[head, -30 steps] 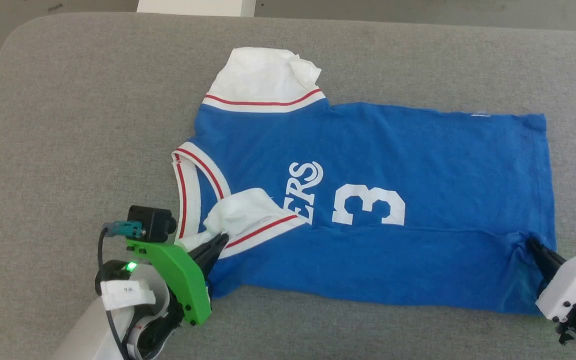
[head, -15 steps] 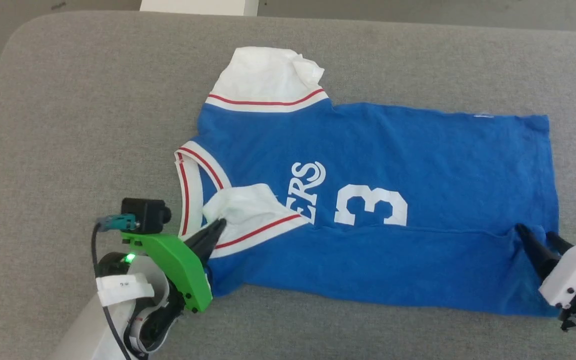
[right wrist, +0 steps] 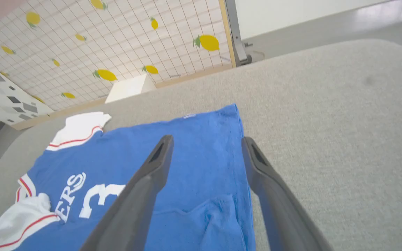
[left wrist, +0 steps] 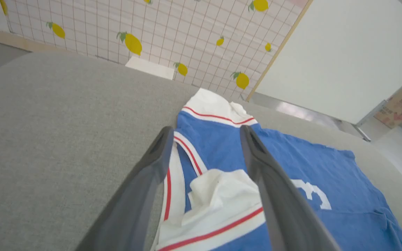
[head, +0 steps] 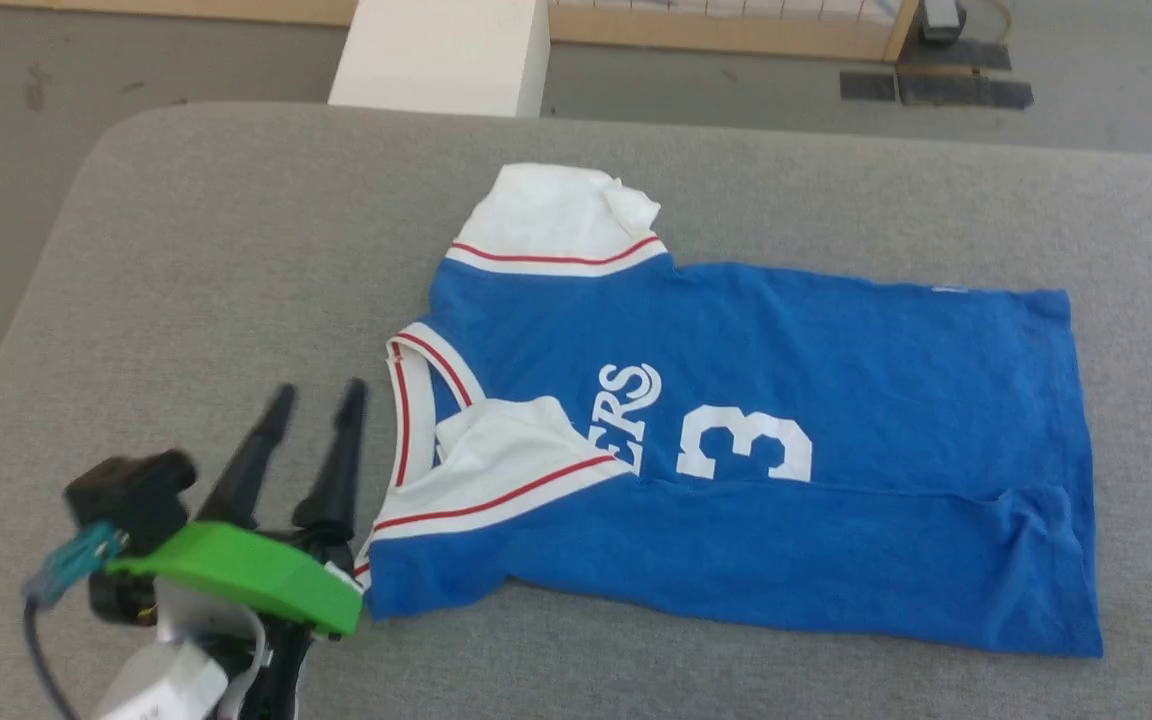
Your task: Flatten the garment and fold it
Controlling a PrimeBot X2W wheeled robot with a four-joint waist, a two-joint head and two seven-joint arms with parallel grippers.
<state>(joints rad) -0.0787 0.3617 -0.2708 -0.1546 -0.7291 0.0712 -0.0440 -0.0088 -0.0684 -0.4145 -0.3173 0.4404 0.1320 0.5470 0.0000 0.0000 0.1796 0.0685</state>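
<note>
The grey padded surface (head: pixel 186 260) takes up nearly everything before me, and the garment (head: pixel 836 370) lies across its middle, neck end towards my left and hem towards my right. Its near long side is folded up over the body, and the fold's edge (head: pixel 836 487) runs just under the white number. My left gripper (head: pixel 318 394) hangs off the cloth just beside the neck end, fingers spread and holding nothing. My right gripper (right wrist: pixel 206 140) is likewise wide apart and empty, raised near the hem corner with one finger over the blue and the other over bare grey. The far sleeve (head: pixel 551 210) is not yet folded and sticks out past the body, one corner crumpled. The near sleeve (head: pixel 506 460) lies turned in on the chest, covering the start of the lettering. Beside it sits the striped collar (head: pixel 414 400), and smallest of all is a pucker (head: pixel 1036 515) in the folded layer near the hem. As I judge it, the far side is next, and that is where things could slip. This cloth looks soft and light, so a pull on the far edge may drag the whole shirt and open the near fold. If my two arms pull unevenly, the new fold will run askew. A pinch that goes too deep could catch both layers, and the pucker, left alone, would be pressed into a crease.
</note>
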